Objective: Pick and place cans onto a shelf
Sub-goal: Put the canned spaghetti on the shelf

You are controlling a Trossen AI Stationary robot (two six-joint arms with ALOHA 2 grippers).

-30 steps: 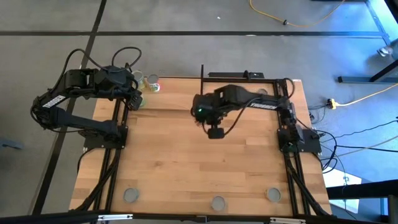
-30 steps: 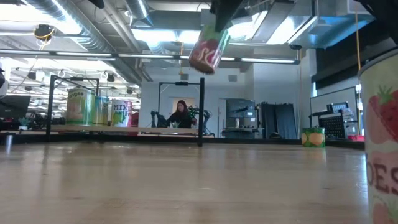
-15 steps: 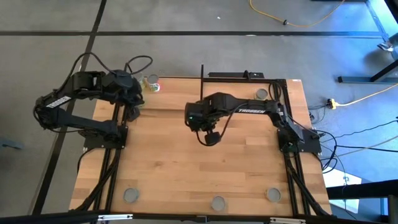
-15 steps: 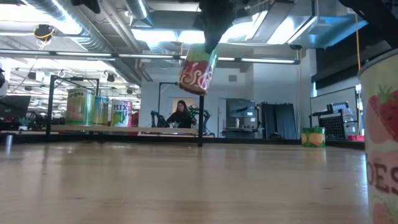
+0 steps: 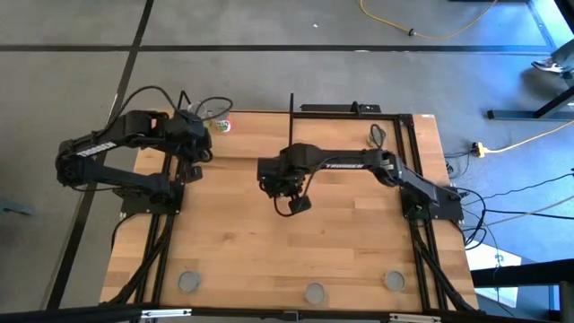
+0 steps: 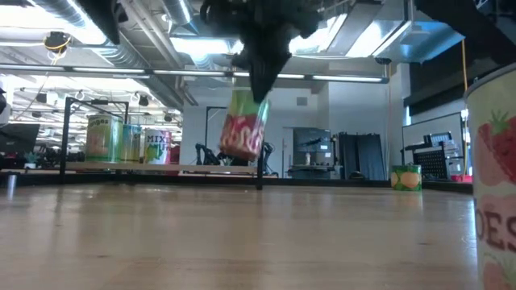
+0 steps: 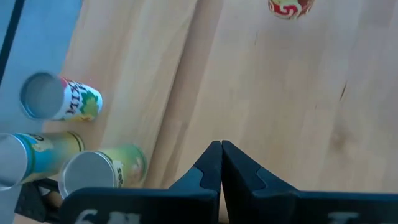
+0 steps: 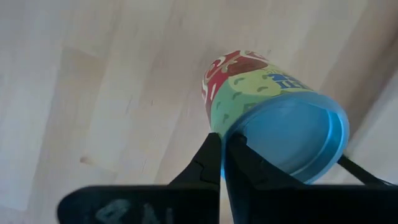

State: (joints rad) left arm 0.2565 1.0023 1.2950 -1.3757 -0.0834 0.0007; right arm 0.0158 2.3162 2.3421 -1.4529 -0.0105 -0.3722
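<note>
**Right arm lowers a can toward the table**

Our right gripper [image 8: 221, 165] pinches the rim of a red-and-green can [image 6: 243, 126], so it hangs tilted above the table [image 5: 269, 242]. Left gripper [image 7: 221, 163] — fingers together, empty — waits near three cans [image 7: 102, 169] on the shelf [image 6: 161, 168]. The low view shows the can airborne.

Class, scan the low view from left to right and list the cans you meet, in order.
Three cans on the shelf: green can → pale can → "MIX" can → red-and-green can hanging from the right pincer → yellow-green can → strawberry can.
</note>
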